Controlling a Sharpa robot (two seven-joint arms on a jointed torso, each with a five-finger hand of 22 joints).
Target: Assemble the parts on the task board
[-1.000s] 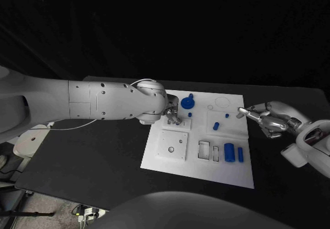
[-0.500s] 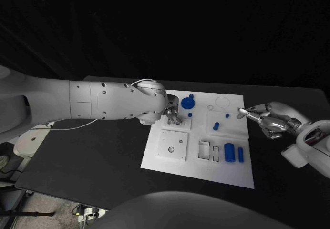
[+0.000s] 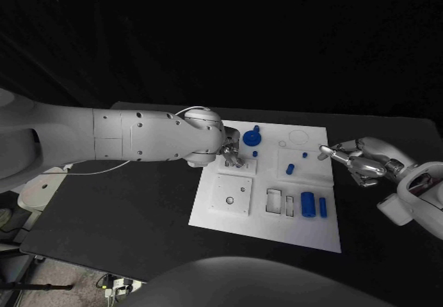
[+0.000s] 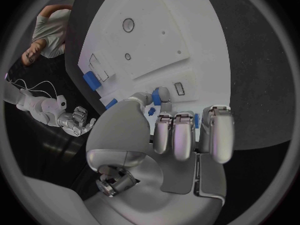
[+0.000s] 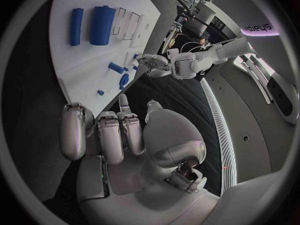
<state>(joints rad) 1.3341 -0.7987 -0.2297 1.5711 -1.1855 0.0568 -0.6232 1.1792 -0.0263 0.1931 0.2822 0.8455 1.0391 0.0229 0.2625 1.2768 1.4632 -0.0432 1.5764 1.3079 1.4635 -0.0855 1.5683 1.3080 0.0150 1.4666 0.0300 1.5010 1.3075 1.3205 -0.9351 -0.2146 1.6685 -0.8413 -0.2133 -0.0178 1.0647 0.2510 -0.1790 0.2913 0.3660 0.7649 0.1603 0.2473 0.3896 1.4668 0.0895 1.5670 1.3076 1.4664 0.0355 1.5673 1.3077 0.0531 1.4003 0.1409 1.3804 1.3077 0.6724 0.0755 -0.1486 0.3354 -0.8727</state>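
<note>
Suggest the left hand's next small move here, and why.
Probably an opening of the left hand to release the small blue piece at the task board. It sits over the board's upper left area beside the round blue part, fingers curled; the piece is between the thumb and index fingertips. The right hand waits at the board's right edge.

The silver left hand is mostly covered in the head view by its own white forearm; its fingertips lie over the white task board near the far left corner, and whether they touch or pinch anything there is too small to tell. In the left wrist view the thumb and index fingertips show, with a small blue piece between them, perhaps a peg. The silver right hand sits beside the board's right edge, its grasp unclear.
</note>
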